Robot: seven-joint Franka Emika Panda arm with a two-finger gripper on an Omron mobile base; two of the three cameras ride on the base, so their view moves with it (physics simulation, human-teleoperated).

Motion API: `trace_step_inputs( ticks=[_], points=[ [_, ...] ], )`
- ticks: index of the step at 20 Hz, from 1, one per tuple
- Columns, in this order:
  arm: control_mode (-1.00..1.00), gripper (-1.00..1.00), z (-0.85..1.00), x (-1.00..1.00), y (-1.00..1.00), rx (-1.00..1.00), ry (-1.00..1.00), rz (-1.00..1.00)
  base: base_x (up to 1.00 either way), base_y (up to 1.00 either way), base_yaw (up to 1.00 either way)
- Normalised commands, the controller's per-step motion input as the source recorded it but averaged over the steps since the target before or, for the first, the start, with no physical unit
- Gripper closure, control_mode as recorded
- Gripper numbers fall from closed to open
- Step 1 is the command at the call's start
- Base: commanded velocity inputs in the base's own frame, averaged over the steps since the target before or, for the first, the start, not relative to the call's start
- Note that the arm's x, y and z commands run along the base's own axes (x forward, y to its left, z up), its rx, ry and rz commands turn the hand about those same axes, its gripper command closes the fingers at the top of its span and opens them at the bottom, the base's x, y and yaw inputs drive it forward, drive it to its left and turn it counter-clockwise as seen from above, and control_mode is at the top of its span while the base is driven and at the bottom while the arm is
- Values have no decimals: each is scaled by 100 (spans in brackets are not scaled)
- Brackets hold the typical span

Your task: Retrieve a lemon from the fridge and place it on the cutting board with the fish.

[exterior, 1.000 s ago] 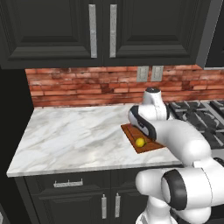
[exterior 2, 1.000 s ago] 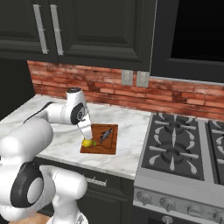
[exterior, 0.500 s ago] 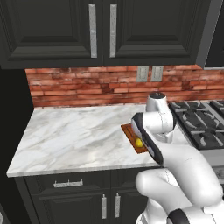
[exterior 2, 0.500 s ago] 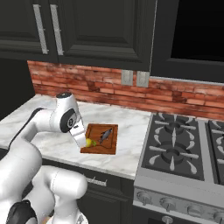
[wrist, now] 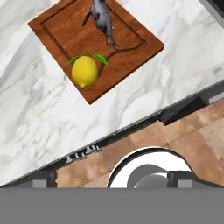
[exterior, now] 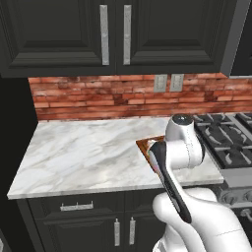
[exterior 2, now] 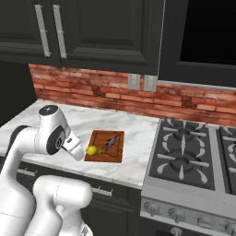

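The lemon sits on the cutting board, near one corner, with its two green leaves pointing toward the fish, which lies just beside it toward the middle of the board. From the right base view the same layout reads clearly: lemon at the near-left corner of the board, the grey fish next to it, and nothing touching the fruit. The board rests on the white marble counter, close to the stove, under the brick backsplash. The gripper itself is hard to make out in these pictures; the hand camera looks down from well above the board, and no fingers are near the lemon, so the jaws look spread wide and empty, holding nothing. The white arm is folded low over the counter edge, and in the left base view it covers most of the board. Step in hand, as I judge it, is the tail end of the placement: fruit delivered and let go, hand clear of it. The task looks essentially done. All the next move calls for is pulling away cleanly, keeping the elbow and wrist off the board so neither lemon nor fish gets nudged; an oval fruit near the rim could roll off if bumped.
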Motion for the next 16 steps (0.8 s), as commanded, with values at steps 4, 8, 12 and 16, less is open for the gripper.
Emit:
trace_step_inputs(
  ticks=[4,8,12,16],
  points=[
    [-100,-100,25,-25,32,-15,0,54,0,0,0],
    [-100,-100,29,-28,23,-15,0,55,0,0,0],
    [-100,-100,25,-43,16,-9,0,35,0,0,0],
    [-100,-100,24,-54,4,-1,-1,14,0,0,0]
  ],
)
